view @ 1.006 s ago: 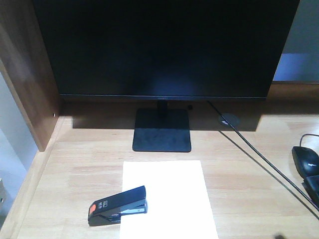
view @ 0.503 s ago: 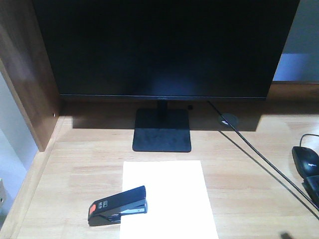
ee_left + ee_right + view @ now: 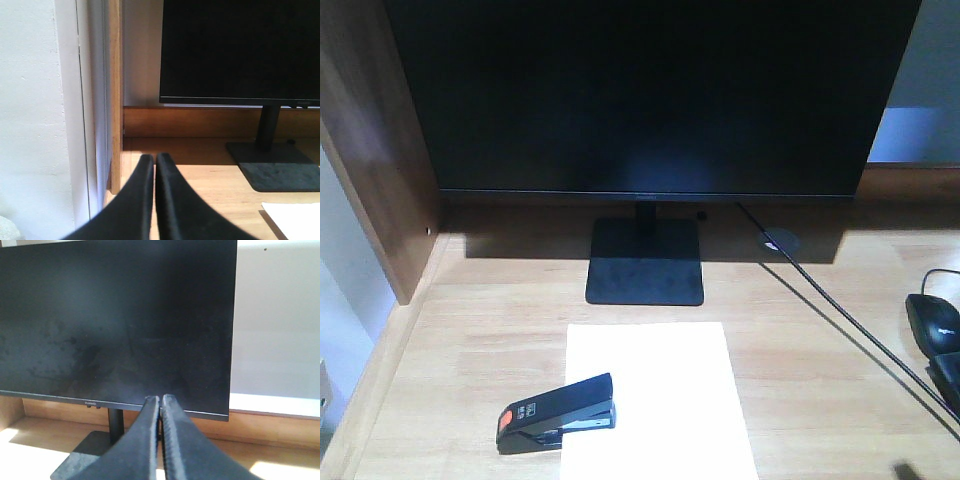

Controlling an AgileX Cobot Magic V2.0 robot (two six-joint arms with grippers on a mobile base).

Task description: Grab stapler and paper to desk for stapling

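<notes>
The black elongated stapler with an orange-red patch [image 3: 557, 412] is seen lying on the pale-grained wooden desk [image 3: 800, 370], its nose resting over the left edge of the plain white rectangular sheet of paper [image 3: 660, 400]. Neither has shifted since the earlier front views; only a small dark blur at the bottom right edge has moved slightly. Behind the paper, the large black monitor [image 3: 650, 95] is carried on its flat black stand [image 3: 645, 262]. A black computer mouse [image 3: 932, 322] is seen at the right edge. The left gripper [image 3: 154, 165] is shown with black fingers pressed together, holding nothing. The right gripper [image 3: 160, 407] is likewise closed and empty, pointed at the monitor.
</notes>
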